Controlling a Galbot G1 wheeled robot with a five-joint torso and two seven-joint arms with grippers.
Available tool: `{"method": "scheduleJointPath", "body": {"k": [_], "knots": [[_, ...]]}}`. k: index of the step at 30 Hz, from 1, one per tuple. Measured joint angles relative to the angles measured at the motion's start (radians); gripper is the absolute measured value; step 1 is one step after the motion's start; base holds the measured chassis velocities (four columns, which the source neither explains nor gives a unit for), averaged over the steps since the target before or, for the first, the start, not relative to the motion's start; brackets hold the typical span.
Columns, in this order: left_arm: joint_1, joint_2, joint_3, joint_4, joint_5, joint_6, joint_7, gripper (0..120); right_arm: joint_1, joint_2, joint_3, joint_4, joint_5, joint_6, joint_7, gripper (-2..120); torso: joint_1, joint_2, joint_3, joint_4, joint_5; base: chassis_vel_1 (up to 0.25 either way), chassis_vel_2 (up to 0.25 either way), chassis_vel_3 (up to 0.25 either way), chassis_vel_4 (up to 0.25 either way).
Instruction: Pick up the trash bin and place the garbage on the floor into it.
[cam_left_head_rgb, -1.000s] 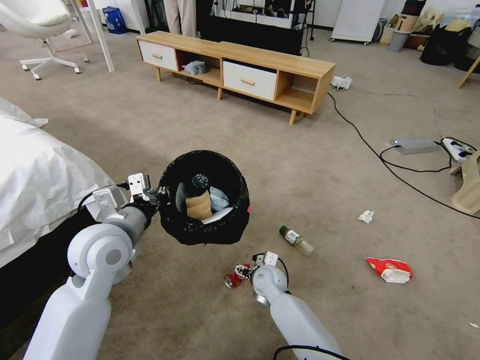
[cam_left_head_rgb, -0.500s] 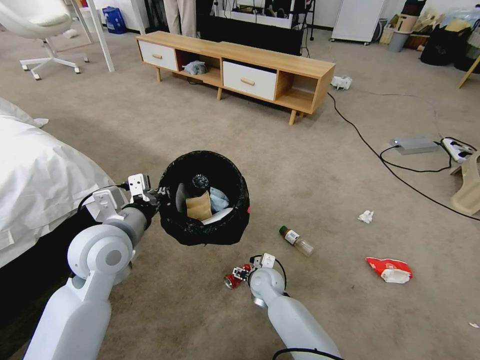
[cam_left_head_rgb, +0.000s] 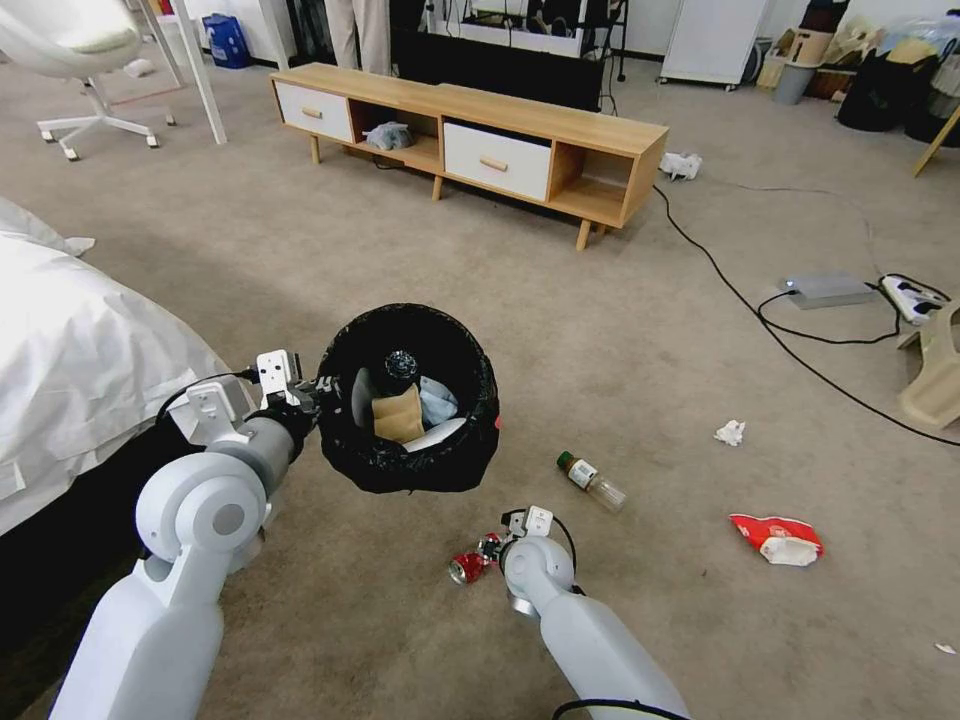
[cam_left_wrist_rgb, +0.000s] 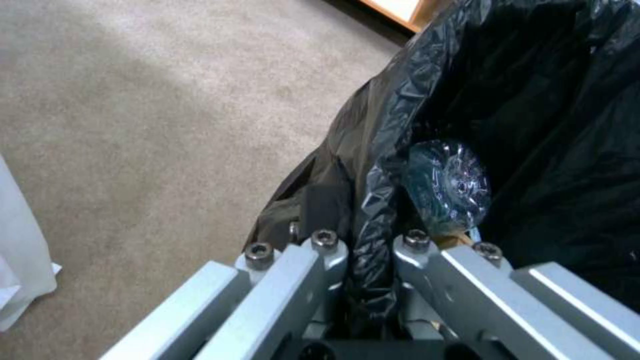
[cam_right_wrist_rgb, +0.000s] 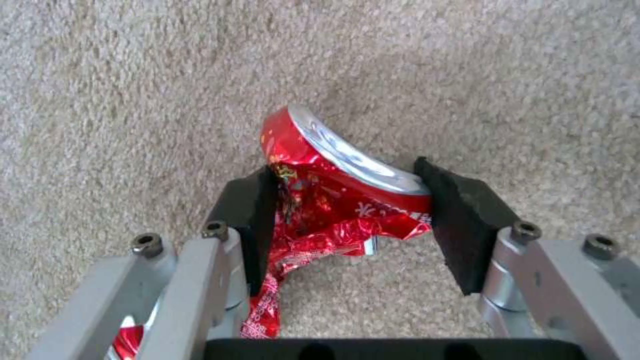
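My left gripper (cam_left_head_rgb: 305, 392) is shut on the rim of the trash bin (cam_left_head_rgb: 420, 470) and holds it above the floor (cam_left_head_rgb: 330, 600). The left wrist view shows the fingers (cam_left_wrist_rgb: 327, 245) pinching the bin's black liner (cam_left_wrist_rgb: 533, 100). Inside the bin lie a brown paper bag (cam_left_head_rgb: 398, 414) and a plastic bottle (cam_left_head_rgb: 401, 364). My right gripper (cam_left_head_rgb: 490, 548) is low on the carpet, with its pads (cam_right_wrist_rgb: 253, 210) closed on a crushed red can (cam_right_wrist_rgb: 320, 165). A green-capped bottle (cam_left_head_rgb: 592, 481), a white paper wad (cam_left_head_rgb: 731, 432) and a red-and-white wrapper (cam_left_head_rgb: 778, 538) lie to the right.
A bed with white sheets (cam_left_head_rgb: 70, 350) stands close on the left. A low wooden cabinet (cam_left_head_rgb: 480, 130) runs along the back. Black cables (cam_left_head_rgb: 800, 350) and a power strip (cam_left_head_rgb: 912, 296) lie on the carpet at the right.
My right wrist has sunk slightly toward the carpet beside the red can. The left arm and the bin have stayed put.
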Motion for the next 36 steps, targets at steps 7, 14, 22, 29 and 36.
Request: {"method": "scheduleJointPath", "body": {"k": [7, 14, 22, 29, 36], "knots": [[-0.002, 0.001, 0.0, 0.003, 0.0, 0.0, 0.0, 0, 0.002, -0.002, -0.002, 0.0, -0.001, 0.003, -0.003, 49, 0.0, 0.0, 0.0, 0.0, 0.0001, 0.0, 0.0, 0.0, 0.0], [0.0, -0.001, -0.001, 0.01, 0.006, -0.002, 0.004, 0, 0.006, -0.003, -0.006, -0.004, -0.01, 0.005, -0.007, 49, 0.0, 0.0, 0.0, 0.0001, 0.0001, 0.0, 0.0, 0.0, 0.0], [-0.005, 0.003, -0.002, 0.013, 0.003, -0.002, 0.004, 0, 0.001, -0.042, -0.003, 0.051, -0.024, 0.012, 0.002, 44, 0.0, 0.0, 0.0, 0.0002, 0.0002, 0.0, 0.0, 0.0, 0.0], [-0.01, 0.005, -0.004, 0.018, -0.001, -0.002, 0.004, 0, -0.026, -0.116, 0.028, 0.156, -0.063, 0.024, 0.009, 44, 0.0, 0.0, 0.0, 0.0, 0.0002, 0.0, 0.0, 0.0, 0.0], [-0.014, 0.007, -0.003, 0.024, -0.003, -0.002, 0.004, 0, -0.06, -0.177, 0.081, 0.266, -0.087, 0.028, 0.009, 44, 0.0, 0.0, 0.0, 0.0, 0.0001, 0.0, 0.0, 0.0, 0.0]]}}
